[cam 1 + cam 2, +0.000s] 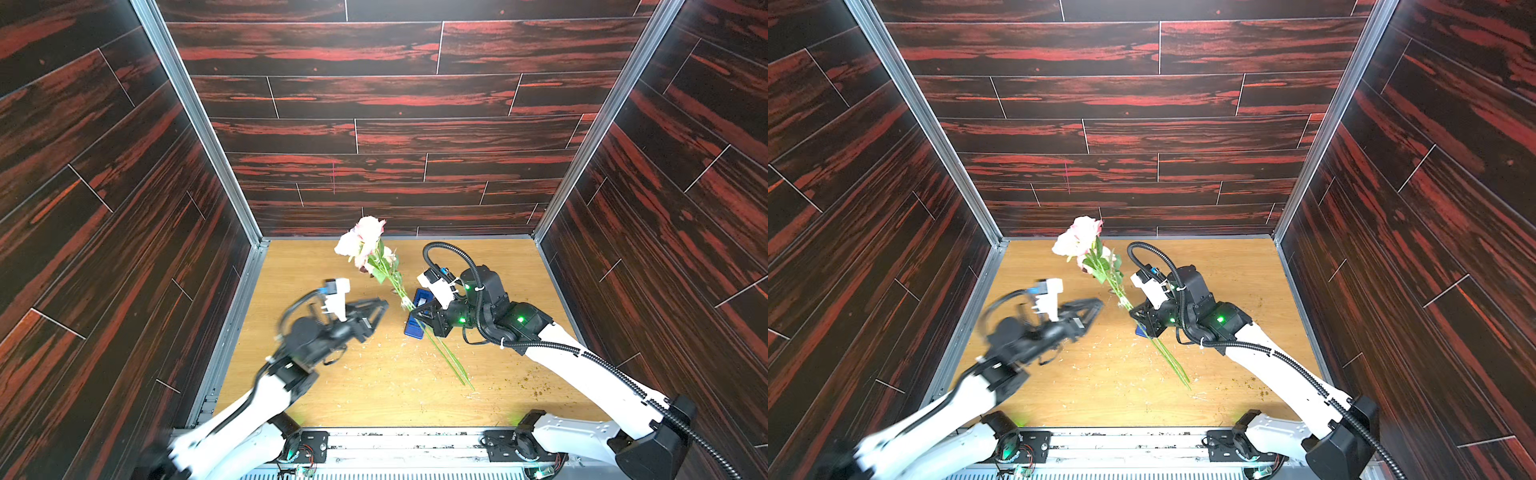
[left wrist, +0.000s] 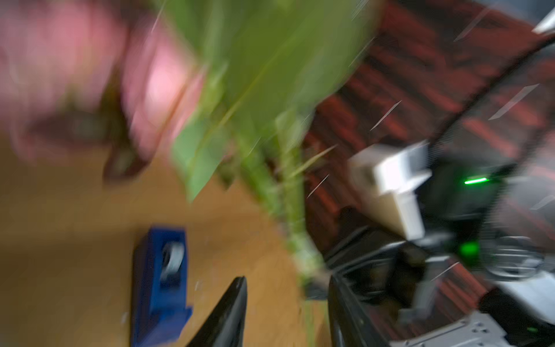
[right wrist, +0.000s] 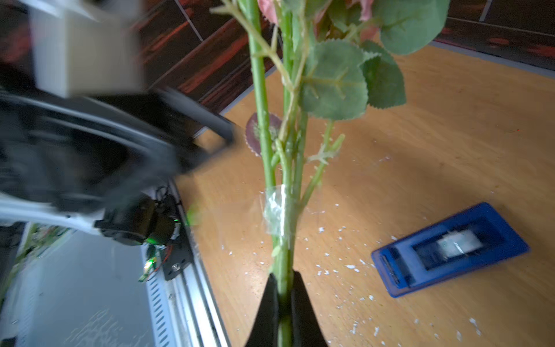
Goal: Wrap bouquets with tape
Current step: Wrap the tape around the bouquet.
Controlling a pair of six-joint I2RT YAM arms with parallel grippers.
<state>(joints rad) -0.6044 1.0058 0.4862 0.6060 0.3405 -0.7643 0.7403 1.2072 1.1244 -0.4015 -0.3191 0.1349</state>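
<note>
Right fingers point(image 3: 303, 306) pinched together, left fingers point(image 2: 228, 315) apart.

The bouquet point(image 1: 384, 266), held up by the right fingers point(image 3: 303, 306), slants across the middle of the counter point(image 1: 353, 395). Its stems point(image 1: 441, 351) bar a straight pass from one side to the other at that height. The blue tape dispenser point(image 3: 420, 270) lies on the counter well below the right fingers, partly hidden by them in both top views. The left fingers point(image 1: 374, 306) stand apart from the stems, with open room between. The near counter and far right corner are free; panelled walls point(image 1: 374, 124) close three sides.
</note>
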